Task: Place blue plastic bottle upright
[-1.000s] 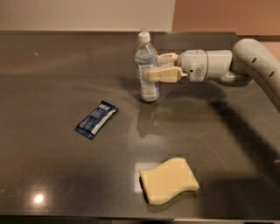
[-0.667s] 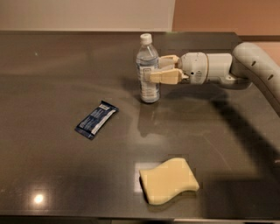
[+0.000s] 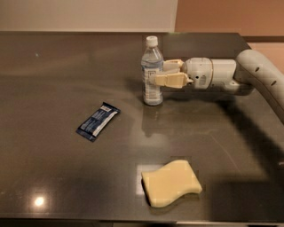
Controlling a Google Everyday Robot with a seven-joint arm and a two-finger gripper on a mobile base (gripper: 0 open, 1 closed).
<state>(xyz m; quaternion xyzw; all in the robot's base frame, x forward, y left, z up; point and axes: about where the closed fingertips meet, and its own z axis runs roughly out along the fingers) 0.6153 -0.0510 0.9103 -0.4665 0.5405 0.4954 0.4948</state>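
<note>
Worktop (image 3: 53, 80): dark grey-brown, smooth and glossy. It fills almost the whole view, and its far edge runs straight below the walls.
Sheen: a small round light spot (image 3: 39, 201) shows near the left front. A pale rectangular reflection lies at the left side of the sponge. A dim mirror image of the bottle lies on the surface just in front of it.
Room, far left: a pale cream wall (image 3: 88, 13) stands behind the worktop.
Room, far right: a tan-orange wall (image 3: 230, 15) meets the cream one at a vertical line above the bottle.
Blue plastic bottle (image 3: 152, 73): clear, with a white cap and a pale label. It stands upright on its base on the far middle of the worktop.
Gripper (image 3: 160, 73): cream-coloured and level with the bottle's middle, coming in from the right. Its fingers are parted wider than the bottle. The near fingertip overlaps the bottle's right edge and the far one lies behind it. Whether they press on the bottle cannot be told.
Arm (image 3: 262, 73): white and light grey, stretched level above the worktop from the right edge. Its shadow falls on the surface beneath.
Snack wrapper (image 3: 98, 121): flat and dark blue, lying slantwise. It is left of and nearer than the bottle, well apart from it.
Sponge (image 3: 171, 182): pale yellow with a wavy outline, lying flat near the front edge. It is nearer than the bottle and slightly right of it.
</note>
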